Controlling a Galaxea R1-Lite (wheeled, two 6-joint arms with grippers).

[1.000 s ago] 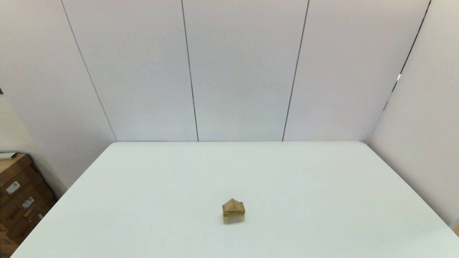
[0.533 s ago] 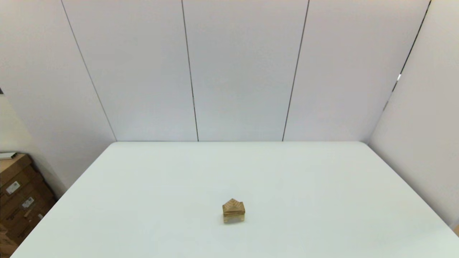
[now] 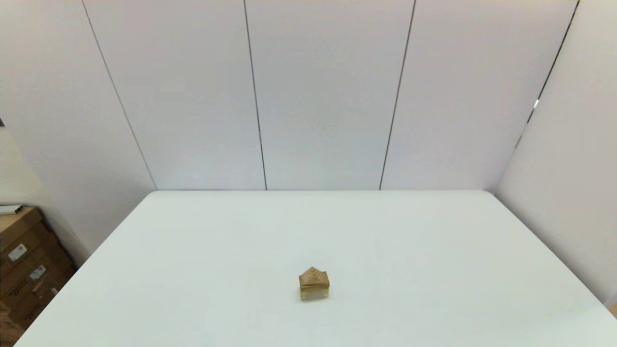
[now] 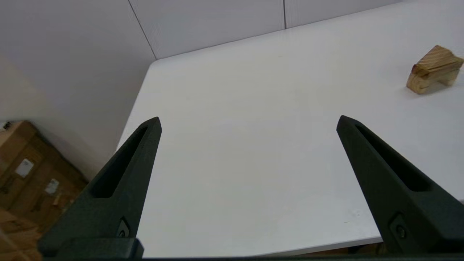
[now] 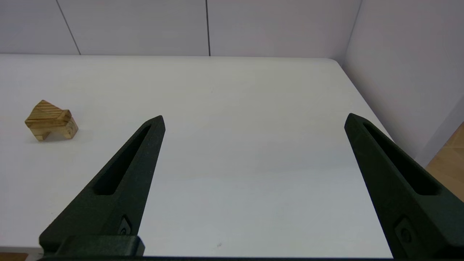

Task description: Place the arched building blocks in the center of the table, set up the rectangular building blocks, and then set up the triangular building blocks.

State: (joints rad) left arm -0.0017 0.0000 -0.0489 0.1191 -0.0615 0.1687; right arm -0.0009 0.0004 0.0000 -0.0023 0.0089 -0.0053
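Small stack of light-brown wooden blocks near centre of white tabletop (image 3: 434, 250), toward robot's edge: chunky arched block (image 5: 54, 131) at base, notch down; thin flat rectangular slab (image 5: 49, 123) on it; grain-lined triangular wedge (image 3: 313, 276) on top, peak up. Left claw (image 4: 248, 123) and right claw (image 5: 253, 121) both wide open, empty, at near edge

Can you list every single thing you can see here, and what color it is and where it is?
arched building block: one, light brown, at the bottom of the stack near the middle of the table, notch facing down.
rectangular building block: one, light brown, lying flat on the arched block.
triangular building block: one, light brown with grain lines, on top, peak up.
table: one, white, in front of the robot.
cardboard boxes: several, brown, on the floor past the table's left side.
wall panels: white, behind the table.
left tool: black, open, near the table's near-left edge.
right tool: black, open, near the near-right edge.
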